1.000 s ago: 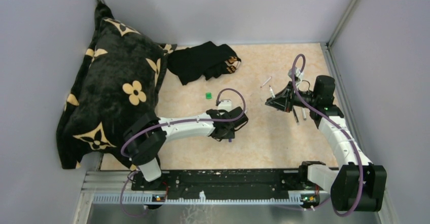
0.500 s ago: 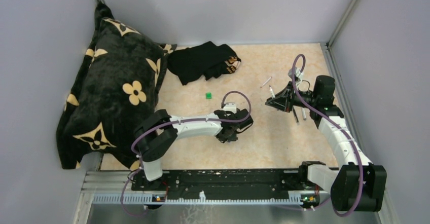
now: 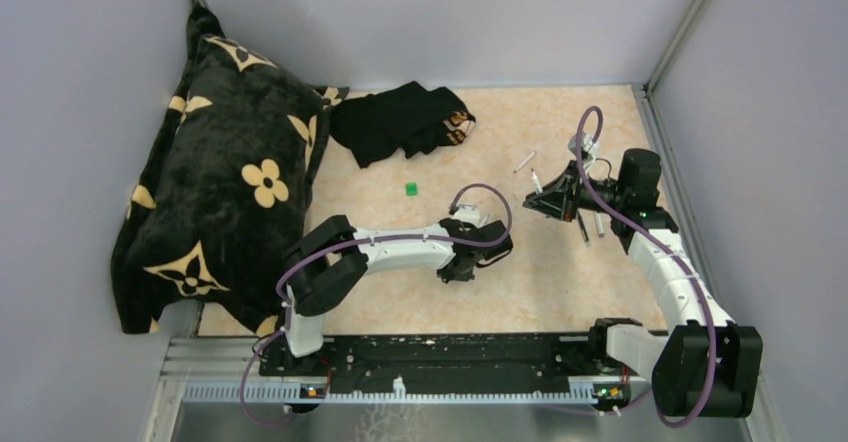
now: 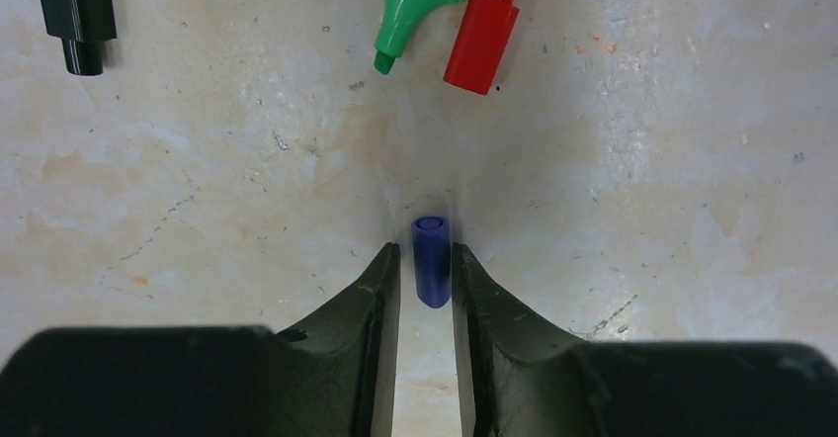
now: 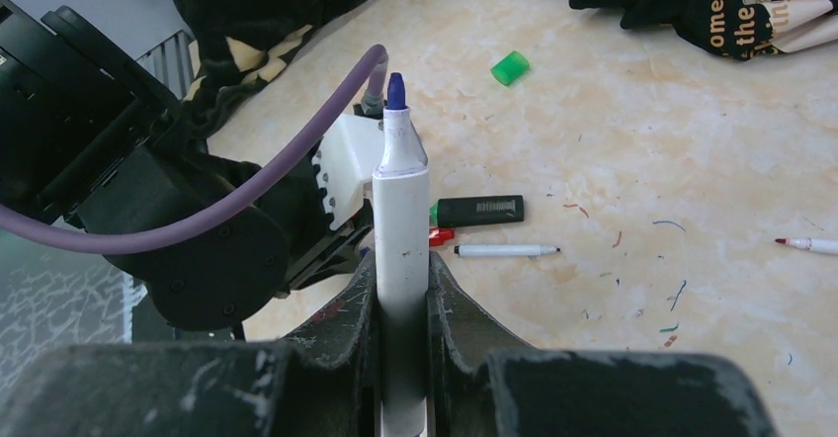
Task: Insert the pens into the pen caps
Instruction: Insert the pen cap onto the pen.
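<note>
Purple-blue pen cap was laid flat between the jaws of the left claw; blue-tipped white pen was clamped upright in the right claw.
Left jaws were seen narrowly parted, not clenched: the cap was touched by one finger and a sliver of table was left at the other. Ahead of that claw, well apart from the cap, a green marker nib and a red cap were laid just beside each other, with a black tube off to one side. Beyond the right claw, a black marker and a thin white pen were laid near each other, and a green cap farther off.
</note>
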### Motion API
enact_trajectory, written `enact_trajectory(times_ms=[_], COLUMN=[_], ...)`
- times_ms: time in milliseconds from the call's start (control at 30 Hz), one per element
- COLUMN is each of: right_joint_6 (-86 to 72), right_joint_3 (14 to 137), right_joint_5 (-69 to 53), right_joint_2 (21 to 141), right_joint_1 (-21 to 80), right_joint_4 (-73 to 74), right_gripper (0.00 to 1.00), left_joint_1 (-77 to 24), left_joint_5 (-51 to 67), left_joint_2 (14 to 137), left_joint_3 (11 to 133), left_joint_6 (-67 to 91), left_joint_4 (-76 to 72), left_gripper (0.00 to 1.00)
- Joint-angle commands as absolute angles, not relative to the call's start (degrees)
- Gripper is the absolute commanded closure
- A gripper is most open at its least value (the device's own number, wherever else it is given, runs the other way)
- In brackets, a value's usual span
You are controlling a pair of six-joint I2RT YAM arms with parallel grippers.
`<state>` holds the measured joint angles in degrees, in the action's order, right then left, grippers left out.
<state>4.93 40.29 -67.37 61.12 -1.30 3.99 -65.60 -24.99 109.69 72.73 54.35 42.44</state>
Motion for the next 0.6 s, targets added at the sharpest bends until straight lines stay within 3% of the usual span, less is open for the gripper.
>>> enact_trajectory(times_ms=[0,233,467,567], right_joint_6=[5.05,5.01,5.01,5.01], right_joint_3=[41.92,41.92,41.92,41.92], right_joint_5=[-68.68,-68.66,-68.73,-68.76], right_joint_2=[59.31,59.32,59.40,59.40], right_joint_1=[-1.85,-1.84,-1.85,-1.85], right_joint_4=[1.76,1.76,1.78,1.76], right_gripper=[1.00,1.00,1.00,1.00], left_joint_1=[-65.76,-65.70,-65.67,-65.65], left_joint_5=[-24.07,-19.62,-17.95,-19.18], left_joint_2=[115.10,115.25,114.82,113.11], left_joint_3=[69.61,67.24,65.77,65.13], left_joint_6=[49.07,44.49,42.29,41.51], left_joint_4=[43.35,38.98,36.98,36.60], left_gripper=[0.68,0.69,0.99,1.00])
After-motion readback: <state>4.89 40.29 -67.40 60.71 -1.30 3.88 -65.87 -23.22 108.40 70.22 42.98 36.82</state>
